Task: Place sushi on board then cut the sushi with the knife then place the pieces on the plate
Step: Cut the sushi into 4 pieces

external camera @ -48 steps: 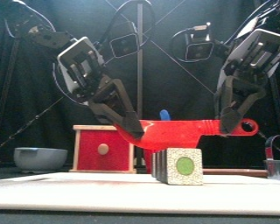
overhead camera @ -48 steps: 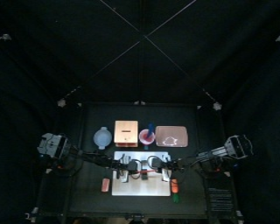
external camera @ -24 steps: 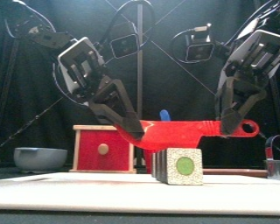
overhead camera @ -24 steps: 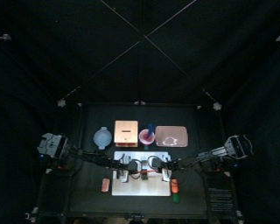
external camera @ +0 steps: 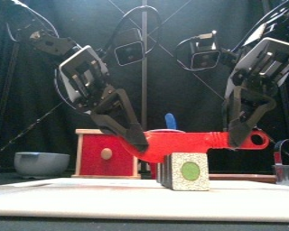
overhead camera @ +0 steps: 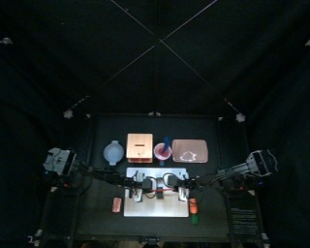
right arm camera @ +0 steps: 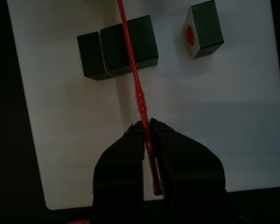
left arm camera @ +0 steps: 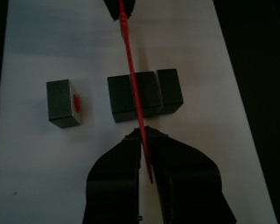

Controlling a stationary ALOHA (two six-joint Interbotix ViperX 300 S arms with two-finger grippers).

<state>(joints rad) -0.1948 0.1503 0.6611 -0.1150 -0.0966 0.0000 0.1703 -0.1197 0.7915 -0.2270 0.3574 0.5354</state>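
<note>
A red toy knife (external camera: pixel 190 142) lies level across the top of the dark green sushi roll (external camera: pixel 186 171), which stands on the white cutting board (external camera: pixel 62 194). My left gripper (external camera: pixel 137 140) is shut on the blade's end and my right gripper (external camera: pixel 244 140) is shut on the handle. In the left wrist view the knife (left arm camera: pixel 132 79) crosses a group of joined blocks (left arm camera: pixel 154 92), with one cut piece (left arm camera: pixel 60 103) lying apart. The right wrist view shows the same group (right arm camera: pixel 116 52) under the knife (right arm camera: pixel 136 61), with the lone piece (right arm camera: pixel 203 26) apart. From above, both grippers meet over the board (overhead camera: pixel 158 192).
Behind the board stand the blue-grey bowl (overhead camera: pixel 113 151), the wooden box (overhead camera: pixel 139 147) with its red drawer front (external camera: pixel 105 153), the red cup (overhead camera: pixel 163 151) holding a blue knife (external camera: pixel 169 120), and the pink tray (overhead camera: pixel 190 150). Small toy foods (overhead camera: pixel 117 204) lie beside the board.
Both grippers have lowered the knife a little, from just above the roll down onto its top. The sushi blocks have not moved.
</note>
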